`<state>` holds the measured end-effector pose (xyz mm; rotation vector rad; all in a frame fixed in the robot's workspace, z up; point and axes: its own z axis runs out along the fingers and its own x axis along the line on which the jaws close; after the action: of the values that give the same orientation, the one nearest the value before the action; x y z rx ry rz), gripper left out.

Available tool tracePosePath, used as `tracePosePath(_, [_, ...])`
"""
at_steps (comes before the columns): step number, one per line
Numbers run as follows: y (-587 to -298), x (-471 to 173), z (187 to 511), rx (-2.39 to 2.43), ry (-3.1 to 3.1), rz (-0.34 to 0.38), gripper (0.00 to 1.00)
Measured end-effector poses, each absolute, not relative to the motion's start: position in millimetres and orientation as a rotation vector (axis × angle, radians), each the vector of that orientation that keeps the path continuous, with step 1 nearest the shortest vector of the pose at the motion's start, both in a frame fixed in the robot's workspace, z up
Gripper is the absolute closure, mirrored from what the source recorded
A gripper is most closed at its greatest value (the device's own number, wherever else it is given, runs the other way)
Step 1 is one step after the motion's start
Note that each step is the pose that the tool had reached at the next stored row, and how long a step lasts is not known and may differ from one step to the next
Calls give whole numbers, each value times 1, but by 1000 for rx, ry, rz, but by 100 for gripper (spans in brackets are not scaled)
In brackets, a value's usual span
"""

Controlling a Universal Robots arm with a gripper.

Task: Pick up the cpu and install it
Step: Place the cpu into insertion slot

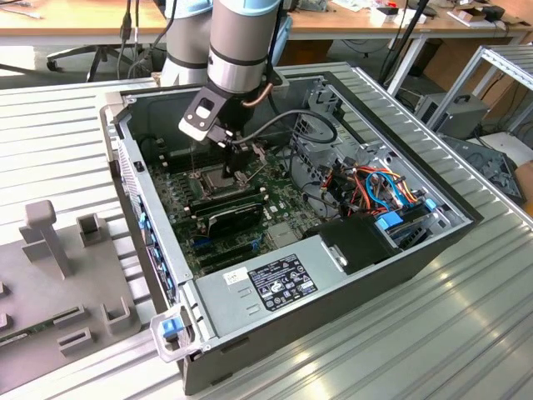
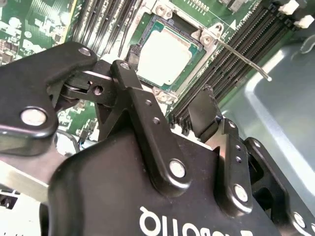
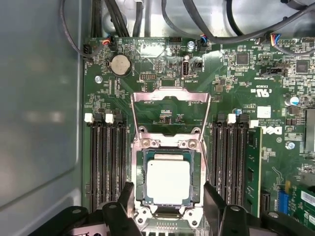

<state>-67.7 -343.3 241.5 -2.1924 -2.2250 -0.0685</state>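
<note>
Cpu (image 3: 168,181) seated in socket (image 3: 140,183) (frame (image 3: 170,97) swung open); jaws spread, empty, near it.

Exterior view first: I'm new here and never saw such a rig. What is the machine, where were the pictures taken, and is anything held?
The exterior view shows a robot arm reaching into an opened computer case on a metal table. Both wrist views come from cameras riding on the arm, looking at the green motherboard. The cpu lies in its socket, the metal frame hinged open. The gripper is open, a finger on each side of the cpu, holding nothing.
</note>
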Motion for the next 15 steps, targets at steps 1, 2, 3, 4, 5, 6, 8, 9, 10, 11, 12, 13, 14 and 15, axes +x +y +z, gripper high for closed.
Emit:
tracePosePath(1, [-343,-68,241,-2193,-2226,-67,33])
tracePosePath(2, [-343,-68,242,-2193,-2226,-66,33])
tracePosePath(3, [-343,-68,242,-2194,-2226,-66,33])
tracePosePath(4, [-343,-68,242,-2194,-2226,-66,33])
tracePosePath(5, [-343,-68,242,-2194,-2226,-66,33])
tracePosePath(6, [-343,-68,242,-2194,-2226,-66,33])
tracePosePath(8, [-343,-68,242,-2194,-2226,-65,33])
tracePosePath(9, [-343,-68,242,-2194,-2226,-66,33])
tracePosePath(10, [-343,-68,242,-2194,-2226,-65,33])
tracePosePath(11, [-343,-68,242,-2194,-2226,-65,33])
tracePosePath(12, [-343,-68,242,-2194,-2226,-65,33])
tracePosePath(13, [-343,-68,242,-2194,-2227,-65,33])
tracePosePath(14, [-343,-68,242,-2194,-2227,-65,33])
tracePosePath(15, [-343,-68,242,-2194,-2227,-65,35])
